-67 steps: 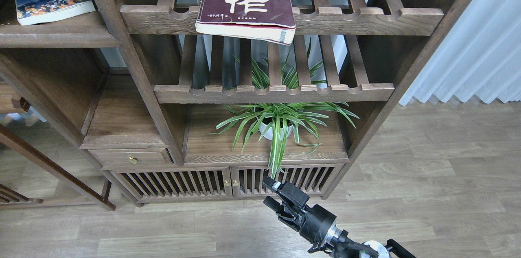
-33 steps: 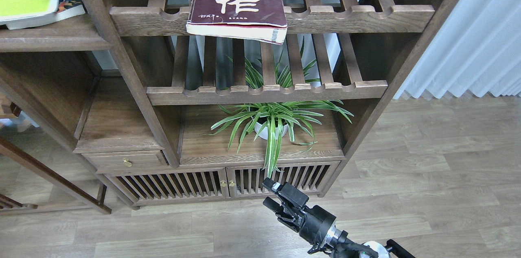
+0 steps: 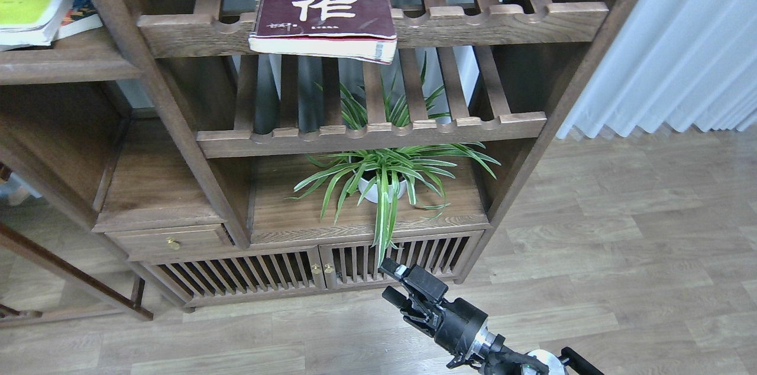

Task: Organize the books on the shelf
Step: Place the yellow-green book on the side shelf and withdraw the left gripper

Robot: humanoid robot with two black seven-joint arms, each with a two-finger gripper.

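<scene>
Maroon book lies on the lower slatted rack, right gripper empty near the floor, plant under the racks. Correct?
Not quite: the head view shows the maroon book on the upper slatted rack, overhanging its front rail. The right gripper is empty; the plant sits below.

A spider plant in a white pot (image 3: 378, 188) sits at six o'clock of the lower slatted rack (image 3: 372, 132); white curtain (image 3: 680, 49) hangs at three o'clock.
</scene>
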